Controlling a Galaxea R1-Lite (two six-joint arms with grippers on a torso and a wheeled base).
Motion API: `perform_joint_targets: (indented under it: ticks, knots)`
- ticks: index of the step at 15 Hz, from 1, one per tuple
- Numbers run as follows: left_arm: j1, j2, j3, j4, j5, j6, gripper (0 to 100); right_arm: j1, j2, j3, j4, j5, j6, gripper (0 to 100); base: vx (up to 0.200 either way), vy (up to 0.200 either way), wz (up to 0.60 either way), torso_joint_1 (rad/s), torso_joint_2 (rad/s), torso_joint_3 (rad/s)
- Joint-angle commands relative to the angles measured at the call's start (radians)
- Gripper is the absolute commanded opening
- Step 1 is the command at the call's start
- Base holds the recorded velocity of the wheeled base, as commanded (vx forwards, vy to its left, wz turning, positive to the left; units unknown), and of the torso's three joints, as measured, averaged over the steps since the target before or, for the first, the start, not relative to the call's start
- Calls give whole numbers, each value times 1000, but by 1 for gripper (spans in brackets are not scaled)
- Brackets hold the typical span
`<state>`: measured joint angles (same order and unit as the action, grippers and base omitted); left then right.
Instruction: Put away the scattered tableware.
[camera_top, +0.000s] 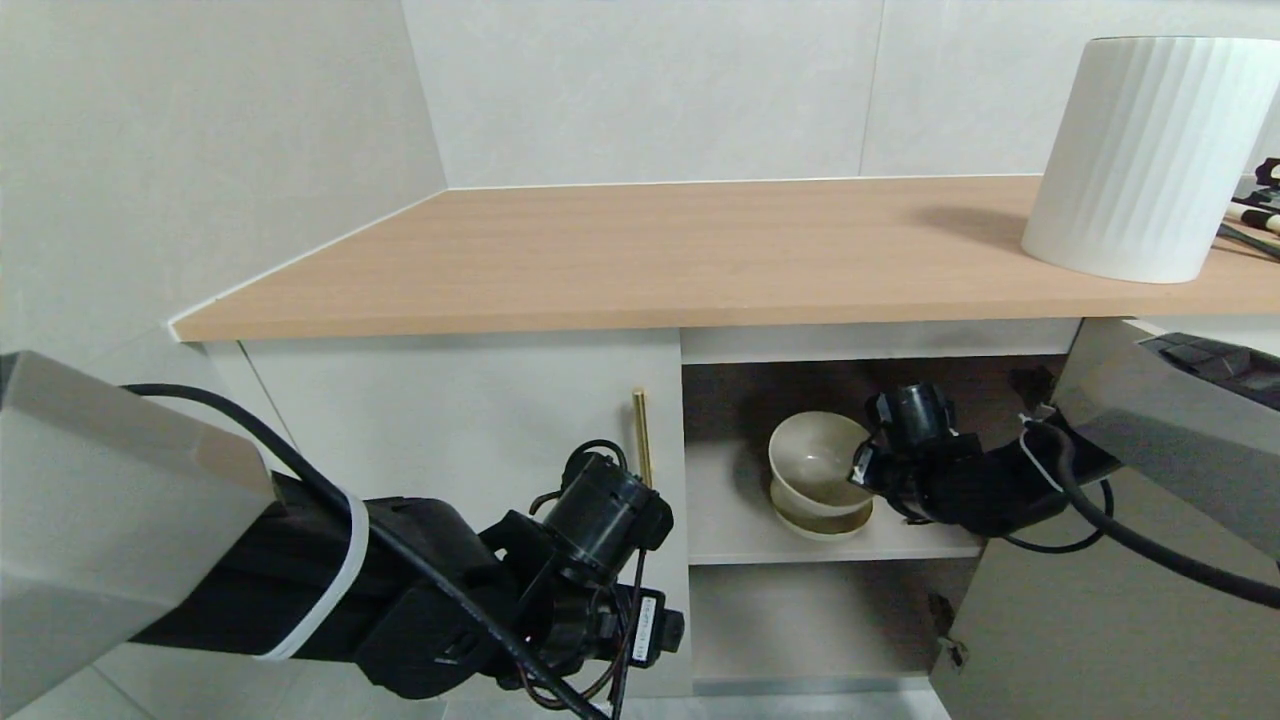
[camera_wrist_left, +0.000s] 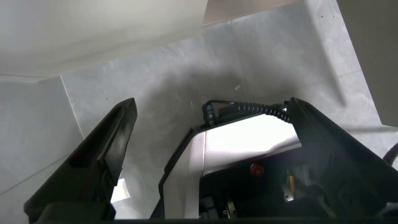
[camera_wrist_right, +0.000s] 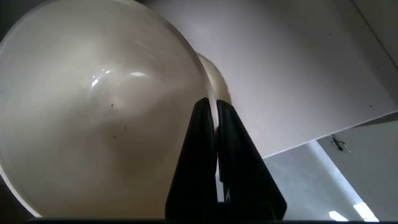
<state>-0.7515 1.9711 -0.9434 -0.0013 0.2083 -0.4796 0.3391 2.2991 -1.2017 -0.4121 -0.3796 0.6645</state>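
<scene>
Bright even light; cabinet (camera_top: 790, 385) interior shadowed; bowl (camera_wrist_right: 93, 130) glare.

Bowl (camera_top: 812, 462) over dish (camera_top: 830, 523) on cabinet shelf (camera_top: 730, 530); container (camera_top: 1140, 150) on countertop (camera_top: 640, 250) above.

Lower dish (camera_top: 824, 525) mostly hidden under bowl (camera_top: 812, 464); utensils (camera_top: 1256, 214) cut off at right edge, kind unclear.
</scene>
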Motion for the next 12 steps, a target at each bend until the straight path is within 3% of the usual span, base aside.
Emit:
perform_joint_targets:
  ticks: [1,12]
  knots:
    - [0,0,0,0,0,-1,100,0,31,-10,-1,-2,0,0,0,0,0,0,0,0]
    - [1,3,0,0,0,-1,100,0,77,-38,1,-16,-2,0,0,0,0,0,0,0]
